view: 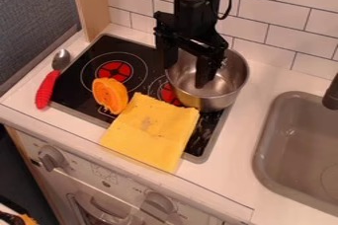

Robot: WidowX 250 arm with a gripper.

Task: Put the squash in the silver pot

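The black gripper (188, 73) hangs over the silver pot (223, 88), its two fingers well apart and nothing seen between them. One finger is at the pot's left rim and the other over its inside. The pot stands at the back right of the black stovetop, and the arm covers part of its far side. An orange squash piece (109, 95) lies on the front left of the stovetop, to the left of and nearer the front than the gripper, apart from the pot.
A yellow cloth (151, 130) lies over the stovetop's front edge, between squash and pot. Left of the burners rests a spoon (47, 87) with a red handle. The sink (300, 145) and its dark faucet are at the right. A tiled wall stands behind.
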